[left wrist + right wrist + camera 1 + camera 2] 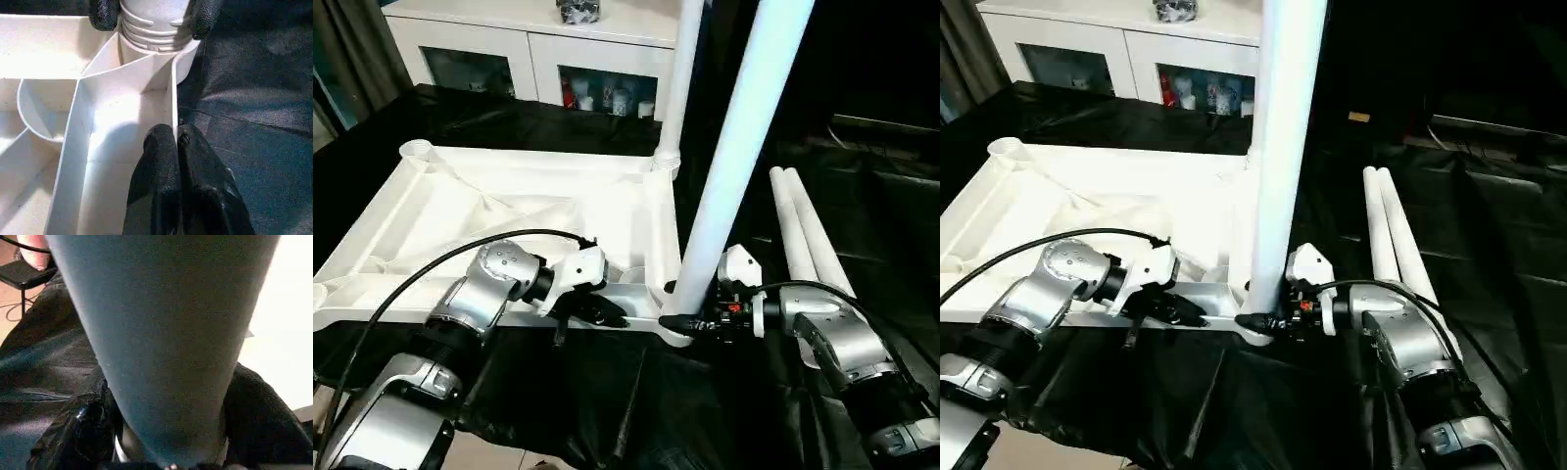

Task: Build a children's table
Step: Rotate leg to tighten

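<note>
The white tabletop [489,211] lies upside down on black cloth, ribs up. One white leg [677,88] stands in its far right corner socket. A second leg [734,147] stands tilted in the near right socket, its ribbed end [154,29] seated in the socket. My right gripper [690,318] is closed around this leg's base, one black fingertip [104,12] on each side. My left gripper [176,142] pinches the tabletop's near rim wall just left of that socket, fingers shut on it. Two loose legs [803,235] lie side by side to the right of the tabletop.
A white cabinet with glass doors [538,59] stands behind the work. Black cloth [862,196] covers the surface around the tabletop. A black cable [411,279] arches over my left forearm.
</note>
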### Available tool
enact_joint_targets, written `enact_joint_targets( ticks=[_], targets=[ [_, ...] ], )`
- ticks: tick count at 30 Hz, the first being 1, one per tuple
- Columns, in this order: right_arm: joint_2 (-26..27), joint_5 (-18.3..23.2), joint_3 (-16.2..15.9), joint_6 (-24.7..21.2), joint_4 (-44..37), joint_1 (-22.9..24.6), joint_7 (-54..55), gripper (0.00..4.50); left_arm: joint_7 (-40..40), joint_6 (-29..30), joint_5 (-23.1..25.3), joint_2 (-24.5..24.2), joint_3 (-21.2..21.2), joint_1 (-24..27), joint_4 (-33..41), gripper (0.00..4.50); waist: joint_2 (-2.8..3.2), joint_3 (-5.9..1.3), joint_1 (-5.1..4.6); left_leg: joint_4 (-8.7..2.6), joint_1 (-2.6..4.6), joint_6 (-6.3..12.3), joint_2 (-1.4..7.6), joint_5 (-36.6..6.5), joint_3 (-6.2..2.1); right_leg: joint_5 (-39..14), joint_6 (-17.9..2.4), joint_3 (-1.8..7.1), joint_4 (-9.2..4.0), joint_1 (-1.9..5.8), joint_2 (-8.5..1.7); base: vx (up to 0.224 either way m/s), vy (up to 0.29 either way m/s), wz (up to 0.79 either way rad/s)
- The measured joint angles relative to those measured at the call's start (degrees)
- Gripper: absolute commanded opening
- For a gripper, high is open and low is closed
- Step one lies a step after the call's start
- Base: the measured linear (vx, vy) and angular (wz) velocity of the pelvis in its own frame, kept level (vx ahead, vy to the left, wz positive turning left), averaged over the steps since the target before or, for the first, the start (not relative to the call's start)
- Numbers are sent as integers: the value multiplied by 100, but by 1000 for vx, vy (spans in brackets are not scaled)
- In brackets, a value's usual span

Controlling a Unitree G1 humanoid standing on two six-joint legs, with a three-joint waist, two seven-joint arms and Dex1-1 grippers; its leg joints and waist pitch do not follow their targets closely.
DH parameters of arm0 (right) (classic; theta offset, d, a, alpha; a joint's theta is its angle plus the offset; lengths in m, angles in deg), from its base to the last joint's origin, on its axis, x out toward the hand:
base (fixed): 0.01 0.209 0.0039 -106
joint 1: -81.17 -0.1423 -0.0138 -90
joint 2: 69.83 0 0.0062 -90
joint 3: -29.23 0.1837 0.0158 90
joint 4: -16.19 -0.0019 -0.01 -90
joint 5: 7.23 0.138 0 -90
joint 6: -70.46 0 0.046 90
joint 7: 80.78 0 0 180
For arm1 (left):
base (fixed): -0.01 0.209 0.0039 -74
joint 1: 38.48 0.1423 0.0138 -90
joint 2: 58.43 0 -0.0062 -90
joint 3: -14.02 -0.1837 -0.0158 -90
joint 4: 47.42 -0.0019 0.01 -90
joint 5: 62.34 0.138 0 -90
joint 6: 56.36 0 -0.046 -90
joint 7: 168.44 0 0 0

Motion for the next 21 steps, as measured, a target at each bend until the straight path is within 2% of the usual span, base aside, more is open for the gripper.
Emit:
enact_joint_targets(
  ticks=[5, 9, 11, 17, 21],
  targets=[
    [218, 98, 216, -134, -19, 199, 375, 259, 281, 284, -8, 194, 50, -28, -110, 0, -2, -1, 7, 3, 21, 0, -2, 0, 1, -1, 3, 4, 1, 26, -4, 0, 0, 0],
    [548, -41, 525, -26, 225, 181, 1338, 259, 913, 490, 158, 479, 125, -199, -335, 0, -7, -1, -27, 8, 20, 0, -5, 1, 3, -18, 32, 7, -3, 27, -6, 0, 0, 0],
    [905, -163, 752, 141, 603, 6, 2300, 258, 1502, 704, 286, 757, 204, -384, -572, 0, -9, 0, -50, 14, 22, 0, -7, 1, -1, -22, 38, 4, -6, 23, -8, -27, 3, -2],
    [1538, -402, 1172, 321, 1309, -427, 4233, 258, 2757, 1131, 438, 1437, 319, -619, -908, 0, -5, 0, -136, 10, 16, 2, -12, 1, -14, -23, 40, -16, -76, 26, -12, -9, 1, -1],
    [1778, -593, 1260, 449, 1664, -694, 5058, 258, 3235, 1237, 556, 1705, 364, -768, -1117, 0, 0, -3, -190, 7, 12, 4, -31, 0, -11, -23, 39, -8, -106, 33, -27, 0, 0, 0]
  ],
)
